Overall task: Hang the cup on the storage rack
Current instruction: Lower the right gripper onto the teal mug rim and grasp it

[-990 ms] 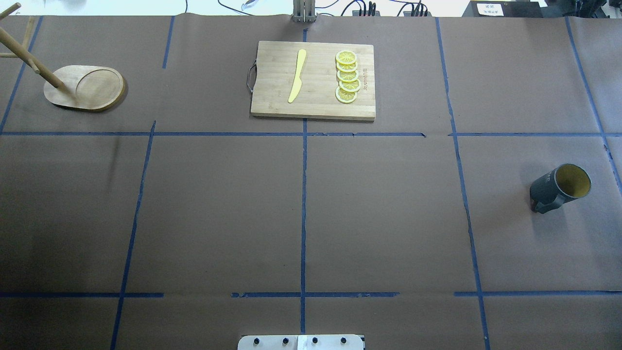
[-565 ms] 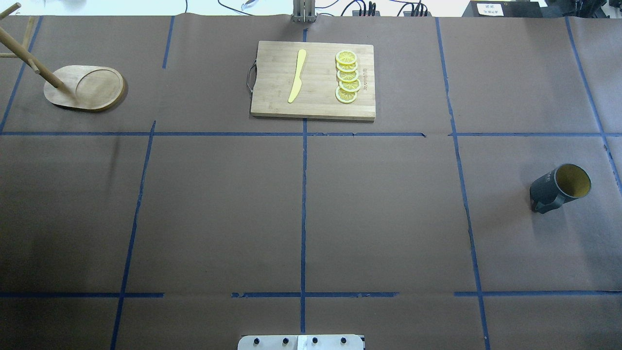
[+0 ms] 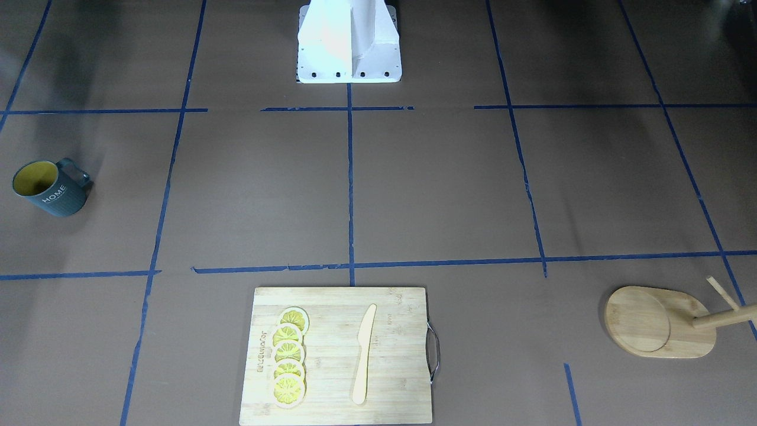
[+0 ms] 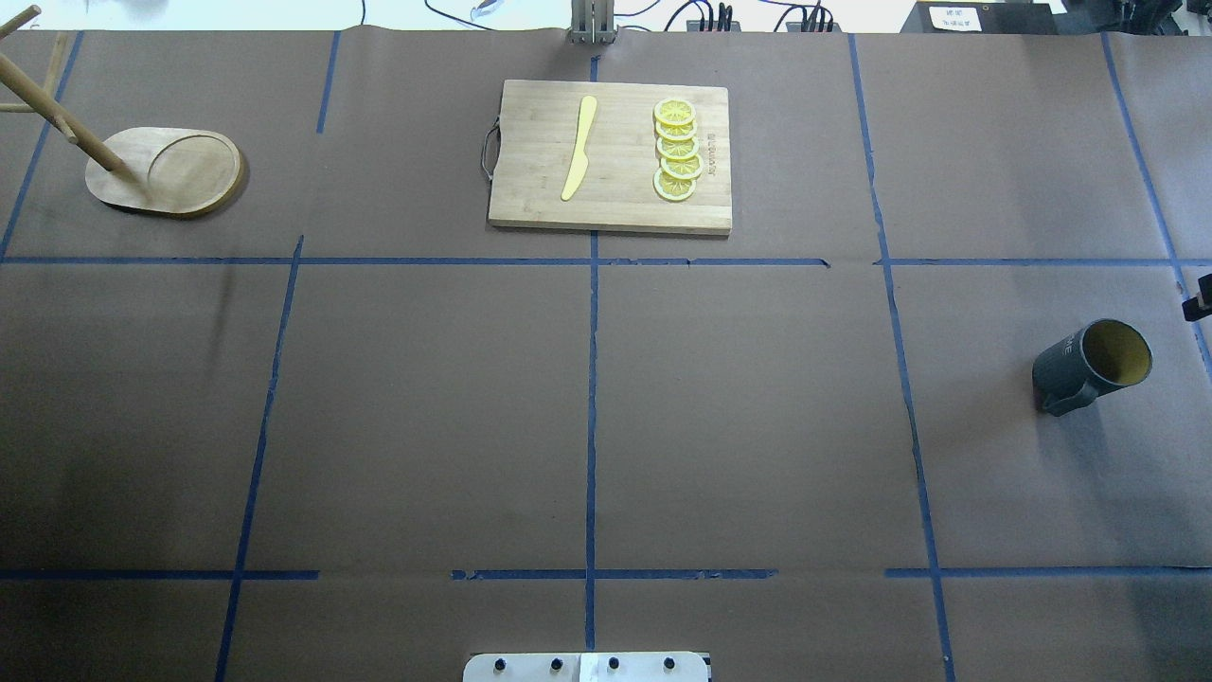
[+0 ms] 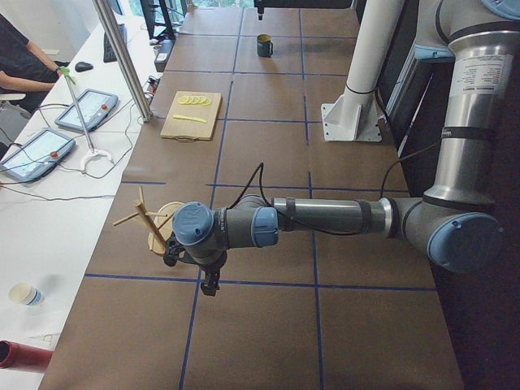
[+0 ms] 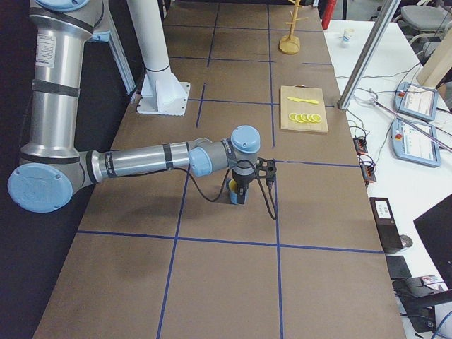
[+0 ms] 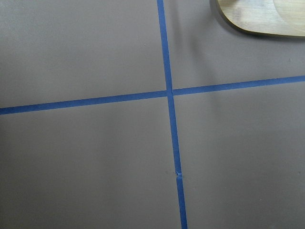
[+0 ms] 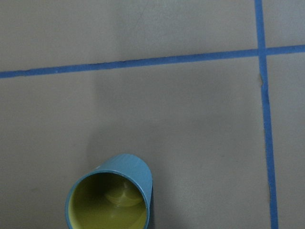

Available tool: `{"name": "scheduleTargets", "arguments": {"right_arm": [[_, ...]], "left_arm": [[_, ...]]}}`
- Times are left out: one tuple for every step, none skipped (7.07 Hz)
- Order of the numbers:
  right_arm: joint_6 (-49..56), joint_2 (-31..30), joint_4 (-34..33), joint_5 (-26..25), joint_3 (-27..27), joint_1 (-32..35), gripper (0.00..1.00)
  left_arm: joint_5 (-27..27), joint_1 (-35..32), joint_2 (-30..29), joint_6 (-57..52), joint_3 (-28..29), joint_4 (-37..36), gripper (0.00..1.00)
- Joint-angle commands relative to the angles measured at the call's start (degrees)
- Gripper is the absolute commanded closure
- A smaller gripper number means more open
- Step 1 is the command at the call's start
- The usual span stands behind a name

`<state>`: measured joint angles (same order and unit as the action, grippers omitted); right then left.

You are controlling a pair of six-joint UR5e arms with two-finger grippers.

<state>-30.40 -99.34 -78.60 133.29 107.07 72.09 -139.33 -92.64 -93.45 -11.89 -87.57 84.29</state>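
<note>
**A long carry and a thin peg: where this can go wrong**

The small dark grey-teal cup (image 4: 1079,367), yellow inside and with a loop handle, stands upright near the robot's right end of the brown paper-covered table (image 4: 739,398). Its handle points back toward the robot. The light bamboo storage rack (image 4: 166,172), with an oval base and a round post, stands at the far left end, well apart from the cup.

The right gripper (image 6: 239,199) hangs close over the cup. Its fingers are spread wide. So are those of the left gripper (image 5: 210,284), which hovers just beside the rack's base.

The first risk is the grasp. The wrist view shows the cup low in its frame rather than centred. A descent from here could bring a finger down on the rim, and that would likely tip the cup or push it away. A grip that covers the handle would leave no loop free for the peg.

The second risk is distance. The cup must cross the whole table, perhaps by a hand-over, and a loose pinch on the smooth wall could slip on the way.

The third is the rack. Its thin peg branches (image 3: 722,294) give a small target, and a sideways push could topple the light stand. The rectangular bamboo cutting board (image 4: 615,204) lies at the far edge, so it seems unlikely to interfere.
</note>
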Motion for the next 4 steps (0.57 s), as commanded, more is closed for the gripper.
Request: {"name": "scheduleTargets", "arguments": {"right_arm": [[-2.3, 0.1, 2.2, -1.7, -2.0, -6.0, 0.0], [-2.2, 2.1, 2.5, -1.6, -4.0, -6.7, 0.0], [-2.2, 3.4, 2.6, -1.6, -5.6, -6.7, 0.0], [-2.1, 3.6, 2.6, -1.6, -7.3, -6.8, 0.0]], "left_arm": [[0.0, 0.0, -0.1, 0.0, -0.1, 0.0, 0.0], [0.0, 0.0, -0.1, 0.0, -0.1, 0.0, 0.0], [0.0, 0.0, -0.1, 0.0, -0.2, 0.0, 0.0], [0.0, 0.0, -0.1, 0.0, -0.2, 0.0, 0.0]]}}
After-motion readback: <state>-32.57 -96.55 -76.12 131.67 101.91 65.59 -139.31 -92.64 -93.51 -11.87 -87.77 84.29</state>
